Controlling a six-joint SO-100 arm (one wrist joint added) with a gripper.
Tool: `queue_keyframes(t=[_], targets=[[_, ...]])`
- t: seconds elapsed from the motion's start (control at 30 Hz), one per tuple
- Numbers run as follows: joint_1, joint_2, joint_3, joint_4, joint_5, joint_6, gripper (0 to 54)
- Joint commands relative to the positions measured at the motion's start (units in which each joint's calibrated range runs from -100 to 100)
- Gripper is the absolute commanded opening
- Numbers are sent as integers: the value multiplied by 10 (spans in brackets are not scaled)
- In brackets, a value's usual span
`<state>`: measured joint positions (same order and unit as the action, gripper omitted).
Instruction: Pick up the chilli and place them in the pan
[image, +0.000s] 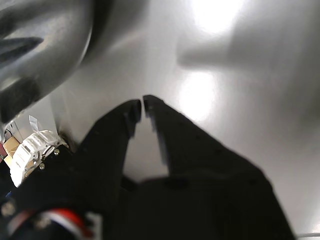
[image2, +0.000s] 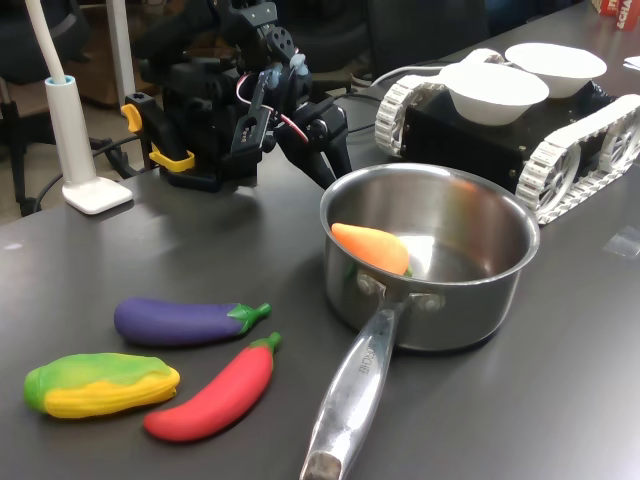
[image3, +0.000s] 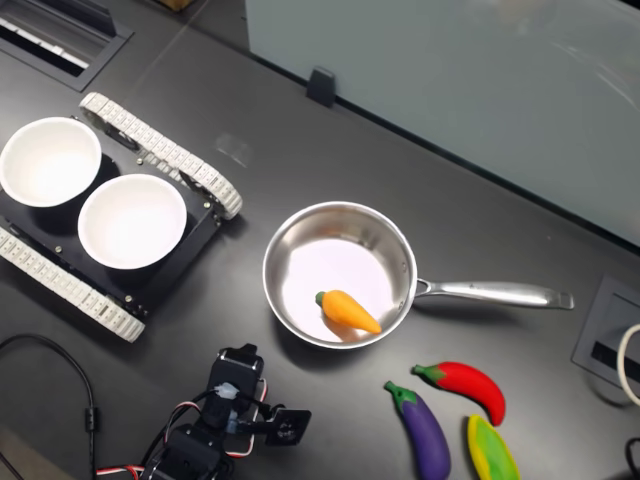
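- The gripper (image: 140, 107) hangs over the dark table (image2: 560, 400) just beside the pan (image2: 455, 320), its black jaws nearly touching at the tips with nothing between them.
- The pan sits mid-table with an orange carrot toy (image3: 348, 311) inside.
- The chilli (image2: 215, 392) lies on the table beside the pan's handle (image2: 350, 395), next to a purple aubergine toy (image2: 185, 320).

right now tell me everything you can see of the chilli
The chilli is a smooth, glossy red toy, gently curved, with a small green stem. It lies flat on the dark table, outside the pan, beside its long handle. The purple aubergine lies close alongside; its stem end nears the chilli's stem. Nothing grips it.
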<state>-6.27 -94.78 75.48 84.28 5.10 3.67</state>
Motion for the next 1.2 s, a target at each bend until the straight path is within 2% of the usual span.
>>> queue_keyframes(t=[0.0, 0.2, 0.47, 1.17], targets=[[-5, -7, -11, -30, 4, -1, 0], [-5, -7, -11, -30, 5, -1, 0], [-42, -7, -10, -26, 26, -1, 0], [-42, -7, -10, -26, 27, -1, 0]])
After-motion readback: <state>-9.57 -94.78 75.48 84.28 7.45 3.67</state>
